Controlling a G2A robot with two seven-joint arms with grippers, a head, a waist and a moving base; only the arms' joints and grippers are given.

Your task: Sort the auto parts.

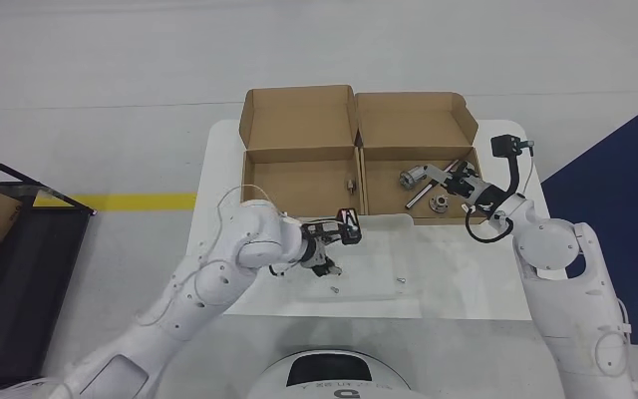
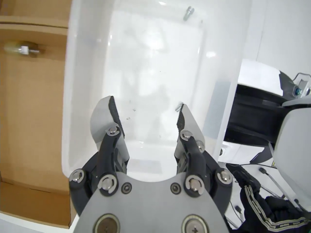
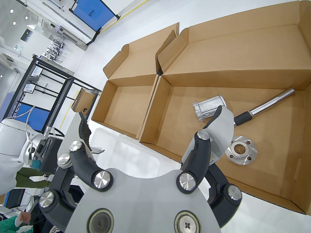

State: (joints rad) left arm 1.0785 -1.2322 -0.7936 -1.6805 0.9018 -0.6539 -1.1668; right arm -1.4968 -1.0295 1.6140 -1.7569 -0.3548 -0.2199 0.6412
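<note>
Since big parts go together, right box [image 3: 279, 146] under the wide, empty right end effector [image 3: 151, 120] holds rod [image 3: 267, 103], cylinder [image 3: 209, 107], flange [image 3: 240, 150]; tray [image 2: 70, 98] below the wide, empty left end effector [image 2: 145, 105] keeps two bolts [image 2: 188, 13], one beside its fingertip [image 2: 185, 117], likely next.

Bare tray [image 2: 155, 56] floor lies between your left tool's [image 2: 146, 103] open jaws; a small metal part [image 2: 179, 104] sits beside one.
</note>
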